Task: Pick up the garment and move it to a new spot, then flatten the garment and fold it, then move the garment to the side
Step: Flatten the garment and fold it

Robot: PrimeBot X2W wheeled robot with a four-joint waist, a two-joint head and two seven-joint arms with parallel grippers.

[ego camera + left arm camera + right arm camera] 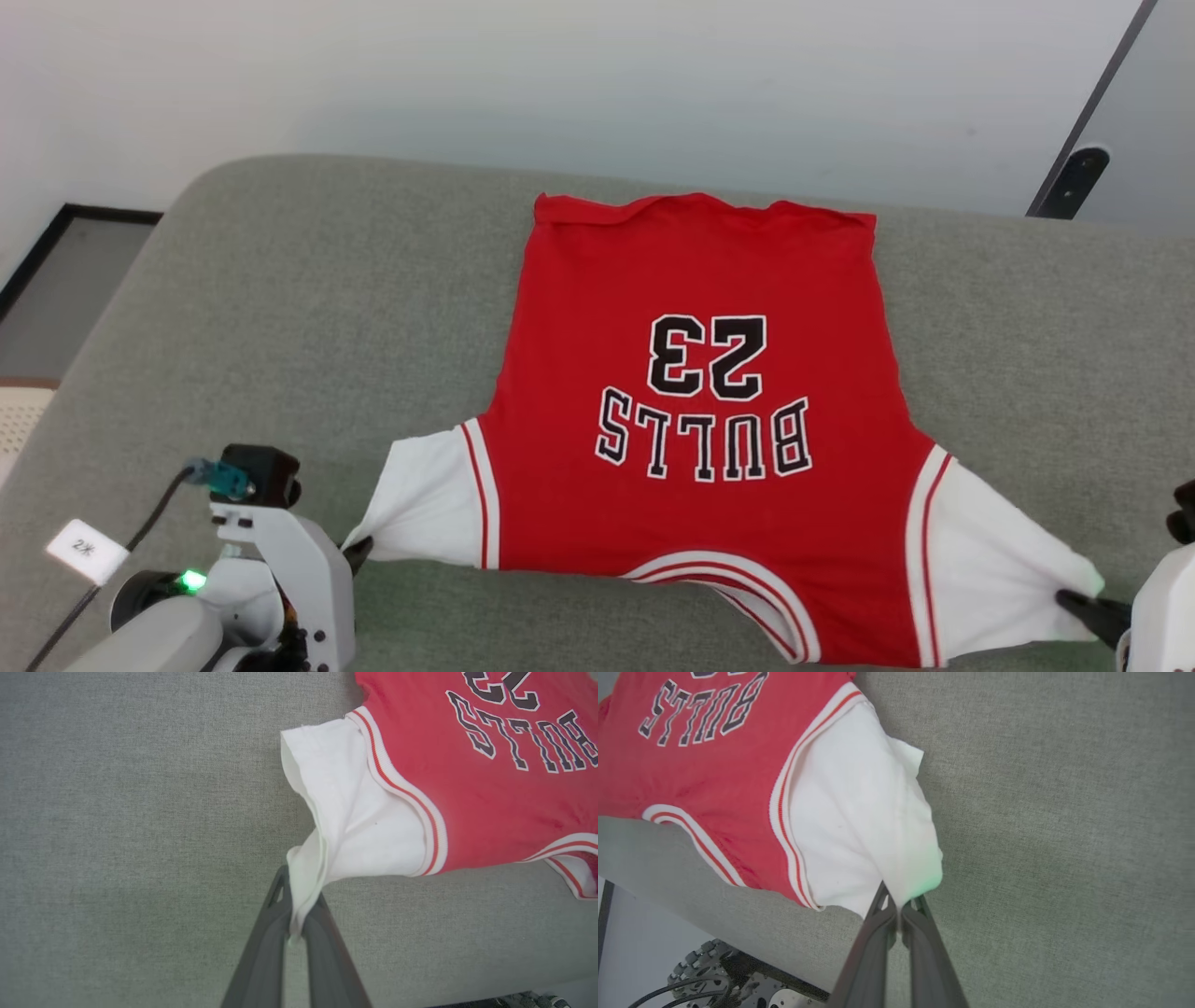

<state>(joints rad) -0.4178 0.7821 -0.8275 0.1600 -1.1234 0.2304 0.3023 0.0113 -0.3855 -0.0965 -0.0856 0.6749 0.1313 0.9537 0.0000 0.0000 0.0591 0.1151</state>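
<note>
— Found the garment (691,392) where?
— Spread lettering-up on the grey cushion (280,308), collar nearest the robot, hem toward the wall (560,84).
— And held how?
— Pinched by both white sleeves, stretched outward: one sleeve tip clamped in the left gripper (358,551), the other in the right gripper (1074,602).

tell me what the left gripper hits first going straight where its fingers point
The white sleeve of the garment: the left gripper is shut on its corner, and more sleeve lies straight ahead. Depth beyond is unclear.
</note>
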